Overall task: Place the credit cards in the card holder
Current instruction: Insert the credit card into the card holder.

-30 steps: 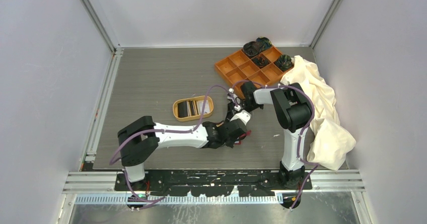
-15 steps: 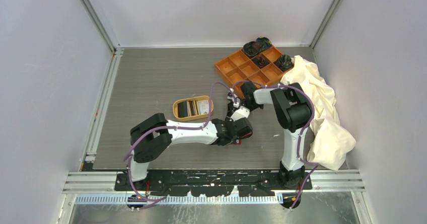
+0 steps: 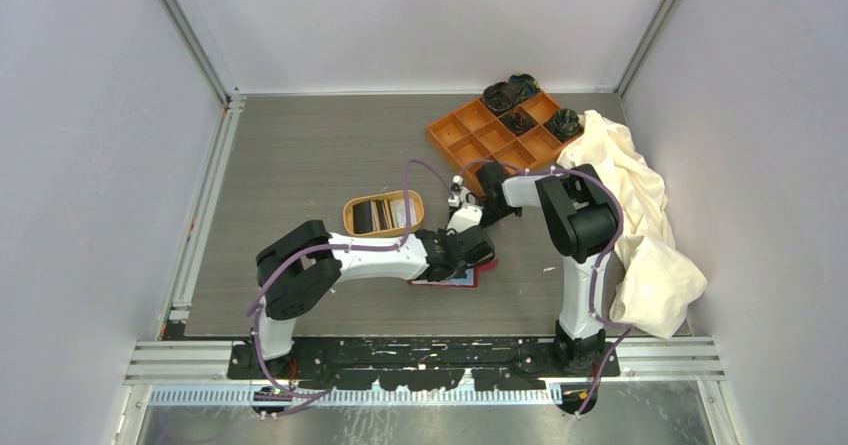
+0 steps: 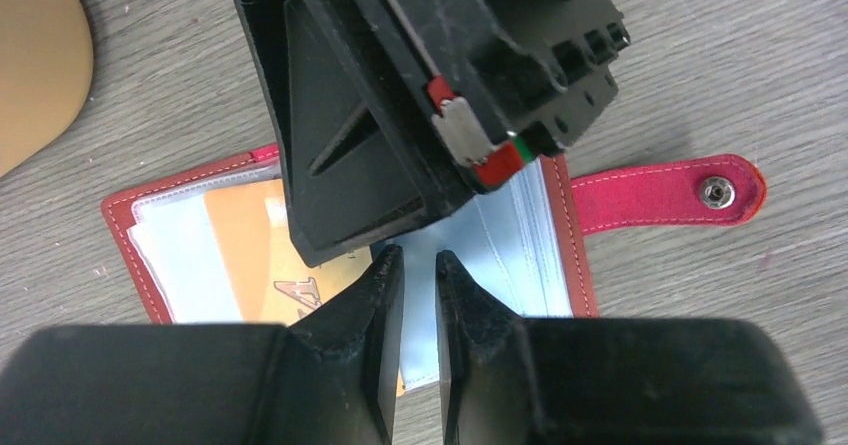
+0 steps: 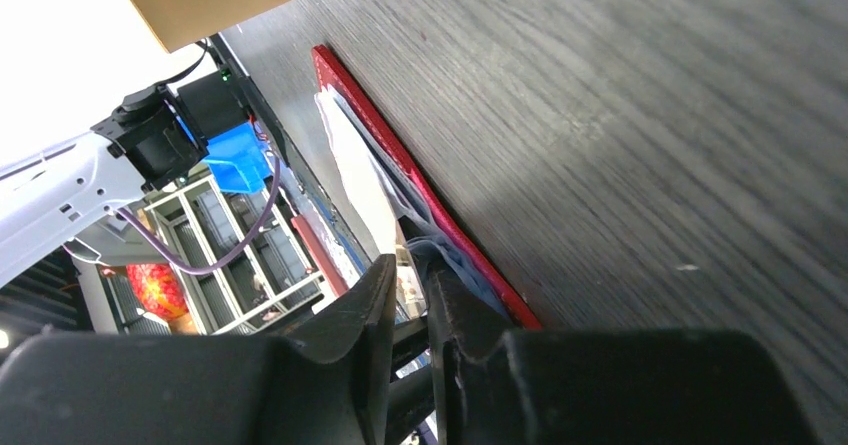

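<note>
The red card holder (image 3: 447,278) lies open on the table, blue lining up. In the left wrist view the card holder (image 4: 545,235) has a tan-gold card (image 4: 240,240) in its left side, and its snap tab (image 4: 680,190) points right. My left gripper (image 4: 411,265) (image 3: 466,255) hovers over the lining, jaws nearly closed and empty. My right gripper (image 5: 410,263) (image 3: 462,227) has its tips down on the holder's middle (image 5: 420,180), jaws nearly closed with nothing seen between them. More black and white cards (image 3: 380,214) lie in the tan dish (image 3: 347,221).
An orange twelve-compartment tray (image 3: 495,137) with dark items in its far cells stands at the back right. A cream cloth (image 3: 640,215) is heaped along the right side. The tan dish (image 4: 35,55) is close to the holder's left.
The left gripper has moved down, closer to the right gripper. The card holder now shows flat and open beneath it. The right arm has barely moved.
</note>
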### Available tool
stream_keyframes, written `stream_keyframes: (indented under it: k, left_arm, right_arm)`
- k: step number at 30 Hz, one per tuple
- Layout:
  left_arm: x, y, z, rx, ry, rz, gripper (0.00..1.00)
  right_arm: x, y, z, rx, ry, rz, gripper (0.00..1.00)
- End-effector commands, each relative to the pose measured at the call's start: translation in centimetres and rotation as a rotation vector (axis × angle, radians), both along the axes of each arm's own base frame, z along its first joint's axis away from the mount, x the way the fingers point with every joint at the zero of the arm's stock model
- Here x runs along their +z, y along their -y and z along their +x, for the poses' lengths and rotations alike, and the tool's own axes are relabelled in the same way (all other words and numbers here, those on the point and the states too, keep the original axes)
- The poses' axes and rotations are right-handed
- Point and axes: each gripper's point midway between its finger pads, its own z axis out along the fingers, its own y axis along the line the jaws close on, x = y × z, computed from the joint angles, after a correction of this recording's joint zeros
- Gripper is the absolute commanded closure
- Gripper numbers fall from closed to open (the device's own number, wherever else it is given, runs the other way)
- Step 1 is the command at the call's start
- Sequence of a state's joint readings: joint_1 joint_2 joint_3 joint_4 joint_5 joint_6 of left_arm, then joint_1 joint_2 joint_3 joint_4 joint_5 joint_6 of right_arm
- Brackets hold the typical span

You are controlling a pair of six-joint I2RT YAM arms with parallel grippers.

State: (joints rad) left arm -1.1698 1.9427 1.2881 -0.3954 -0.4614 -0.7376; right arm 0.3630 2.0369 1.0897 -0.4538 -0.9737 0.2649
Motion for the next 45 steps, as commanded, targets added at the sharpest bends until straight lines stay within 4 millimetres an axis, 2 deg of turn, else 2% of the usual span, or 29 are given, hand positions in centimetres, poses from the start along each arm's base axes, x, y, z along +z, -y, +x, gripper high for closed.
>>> stream_keyframes:
  k: [1,9,18,27,31,32,35,37,39,40,41,45]
  left_arm:
    - [0.4,-1.8,0.8,0.067,0.01,0.002,0.8]
    - [0.5,-2.9,1.2,0.093,0.021,0.009,0.79]
    - [1.0,-4.3,1.8,0.116,0.039,0.009,0.78]
    - [2.7,-4.6,1.7,0.101,0.057,-0.04,0.76]
    - [4.0,-4.0,0.7,0.036,0.038,-0.1,0.76]
    - [5.0,-3.8,0.5,0.013,0.043,-0.134,0.76]
    - [6.8,-4.1,-0.5,-0.044,0.065,-0.216,0.75]
    - [7.6,-5.0,-1.1,-0.066,0.091,-0.267,0.73]
    - [8.3,-6.4,-1.6,-0.061,0.119,-0.316,0.64]
    - [7.4,-7.6,-1.9,-0.055,0.116,-0.318,0.61]
    - [7.4,-8.3,-2.0,-0.048,0.118,-0.346,0.59]
    - [6.2,-10.9,-1.6,0.016,0.067,-0.43,0.6]
  right_arm:
    - [-1.8,0.7,0.7,0.01,0.059,-0.086,0.73]
    - [-1.0,0.6,0.9,0.02,0.077,-0.074,0.63]
    - [1.0,0.4,1.4,0.04,0.138,-0.046,0.56]
    - [3.0,0.6,1.8,0.062,0.228,-0.036,0.54]
    - [3.9,0.7,1.9,0.075,0.27,-0.035,0.54]
    - [4.1,0.7,2.0,0.08,0.284,-0.033,0.54]
    - [4.9,0.9,2.1,0.098,0.339,-0.036,0.57]
    - [5.4,1.2,2.2,0.121,0.391,-0.037,0.66]
    - [5.6,1.3,2.3,0.121,0.419,-0.049,0.75]
    - [5.3,1.3,2.3,0.118,0.416,-0.062,0.8]
    - [5.0,1.2,2.2,0.122,0.409,-0.076,0.83]
    - [3.7,0.6,1.5,0.148,0.372,-0.114,0.91]
